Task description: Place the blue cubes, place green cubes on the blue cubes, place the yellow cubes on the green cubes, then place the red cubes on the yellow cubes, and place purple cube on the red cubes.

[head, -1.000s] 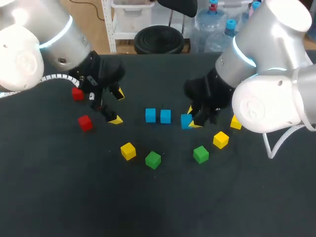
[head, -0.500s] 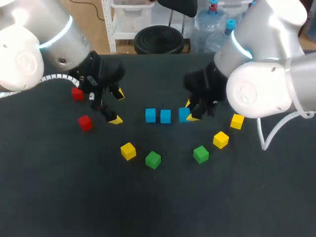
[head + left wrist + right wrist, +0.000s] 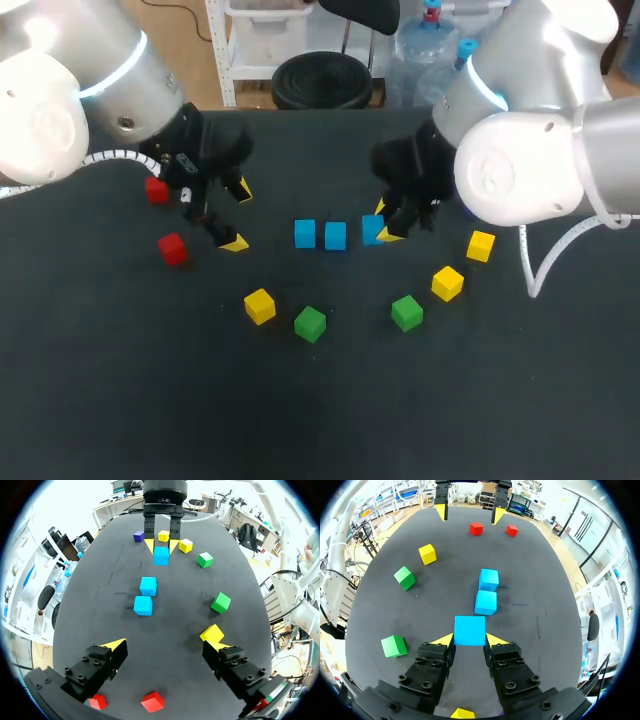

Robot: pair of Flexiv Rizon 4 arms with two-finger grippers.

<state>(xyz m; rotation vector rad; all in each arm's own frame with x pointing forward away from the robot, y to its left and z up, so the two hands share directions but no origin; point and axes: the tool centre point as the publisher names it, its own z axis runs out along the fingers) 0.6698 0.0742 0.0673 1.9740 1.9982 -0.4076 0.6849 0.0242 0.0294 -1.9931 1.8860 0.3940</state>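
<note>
A: Why is the right tool clamping that blue cube?
B: It sets it, seemingly on the bench, at three o'clock of the blue pair, as part of the base row. The left tool gapes empty.

A flat table with a dark, matte black top lies beneath the whole scene.

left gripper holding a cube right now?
No, the left gripper stands wide open with nothing between its yellow tips.
</note>
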